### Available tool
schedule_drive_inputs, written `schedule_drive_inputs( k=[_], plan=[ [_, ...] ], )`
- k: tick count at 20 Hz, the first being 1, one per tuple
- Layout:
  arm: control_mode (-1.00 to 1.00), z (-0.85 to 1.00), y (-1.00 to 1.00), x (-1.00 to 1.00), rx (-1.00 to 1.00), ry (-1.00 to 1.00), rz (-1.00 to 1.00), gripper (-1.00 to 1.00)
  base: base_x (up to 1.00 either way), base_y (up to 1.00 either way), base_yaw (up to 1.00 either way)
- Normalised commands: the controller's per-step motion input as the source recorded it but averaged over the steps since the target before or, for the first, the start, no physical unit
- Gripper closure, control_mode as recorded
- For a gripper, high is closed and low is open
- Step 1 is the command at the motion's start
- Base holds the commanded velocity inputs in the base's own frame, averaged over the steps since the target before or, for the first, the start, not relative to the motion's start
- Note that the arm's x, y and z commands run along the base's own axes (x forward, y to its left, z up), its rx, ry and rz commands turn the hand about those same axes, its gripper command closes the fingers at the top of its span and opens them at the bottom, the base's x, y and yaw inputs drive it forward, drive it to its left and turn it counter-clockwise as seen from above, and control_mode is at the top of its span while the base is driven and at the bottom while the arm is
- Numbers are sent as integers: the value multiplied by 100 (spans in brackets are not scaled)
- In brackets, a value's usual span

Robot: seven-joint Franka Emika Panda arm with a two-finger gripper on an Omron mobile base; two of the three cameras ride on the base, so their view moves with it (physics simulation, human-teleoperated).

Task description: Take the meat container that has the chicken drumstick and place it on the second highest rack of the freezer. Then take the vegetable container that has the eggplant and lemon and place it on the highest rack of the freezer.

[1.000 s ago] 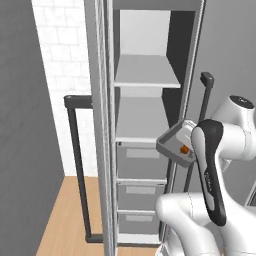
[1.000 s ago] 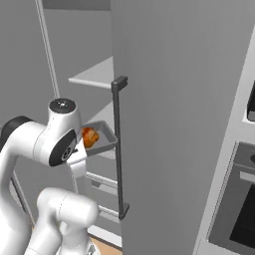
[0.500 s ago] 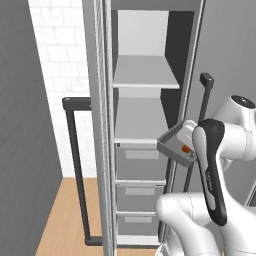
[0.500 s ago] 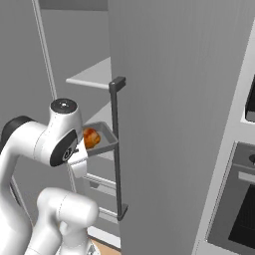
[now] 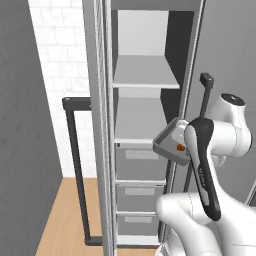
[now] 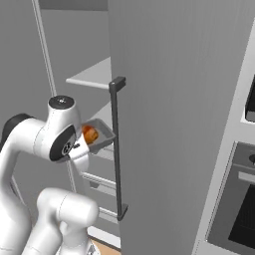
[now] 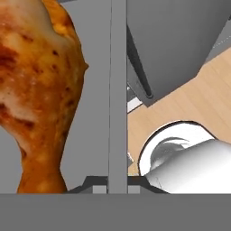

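Pale wood flooring (image 5: 65, 215) lies below the tall grey freezer (image 5: 107, 125), its door open on two white shelves. At the front edge of the lower white shelf (image 5: 135, 125), a shallow grey meat container (image 5: 167, 145) hangs in the air, partly hidden behind the white arm. The two-finger gripper (image 7: 118, 182) clamps its wall; the orange-brown chicken drumstick (image 7: 36, 90) lies inside.

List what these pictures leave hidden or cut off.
- Gripper: behind the arm's own links in both base views; only the hand view shows it clamped on the container wall.
- Drumstick: cut by the hand view's top and left edges; a small orange spot in the left base view.
- Freezer top: cut off in the left base view.
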Motion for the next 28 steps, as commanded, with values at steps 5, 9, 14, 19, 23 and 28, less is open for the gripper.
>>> schedule_drive_inputs(
  k=[5, 9, 14, 19, 23, 28],
  plan=[
    [-100, 0, 2, 49, -17, 0, 37, 100, 0, 0, 0],
    [-100, 0, 5, 61, -11, -10, 31, 100, 0, 0, 0],
    [-100, -1, -6, 42, 0, -17, 31, 100, 0, 0, 0],
    [-100, -2, 20, -15, -2, -33, 33, 100, 0, 0, 0],
    [-100, -2, 44, -3, -6, -27, 30, 100, 0, 0, 0],
    [-100, 6, 0, 45, -1, -7, 11, 100, 0, 0, 0]
  ],
)
